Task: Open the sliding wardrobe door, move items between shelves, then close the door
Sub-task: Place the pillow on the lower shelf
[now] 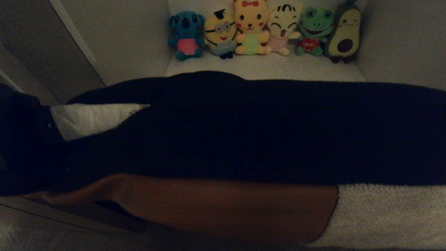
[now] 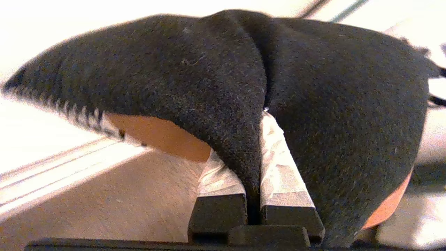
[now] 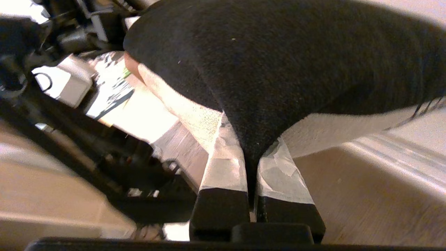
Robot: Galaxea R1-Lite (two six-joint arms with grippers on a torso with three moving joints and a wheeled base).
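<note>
1. The left end effector [image 2: 253, 164] was clamped on a fold of the black garment [image 2: 216, 80], its taped fingers [image 2: 282, 167] pressed close on either side of the cloth.
2. The right end effector [image 3: 251, 167] gripped another fold of the same black garment [image 3: 278, 69] in the same narrow pinch.
3. In the head view the black garment [image 1: 251, 129] stretched across nearly the whole width, in front of the shelf [image 1: 264, 68].
4. A rust-brown panel of the same garment [image 1: 223, 209] lay below the black part, and a pale ribbed knit [image 1: 386, 216] showed at the lower right.
5. A row of plush toys [image 1: 264, 31] stood against the back wall of the shelf, well behind the garment.
6. The sliding wardrobe door [image 1: 41, 52] stood at the far left.
7. No brand, label or readable writing showed on any garment or toy.
</note>
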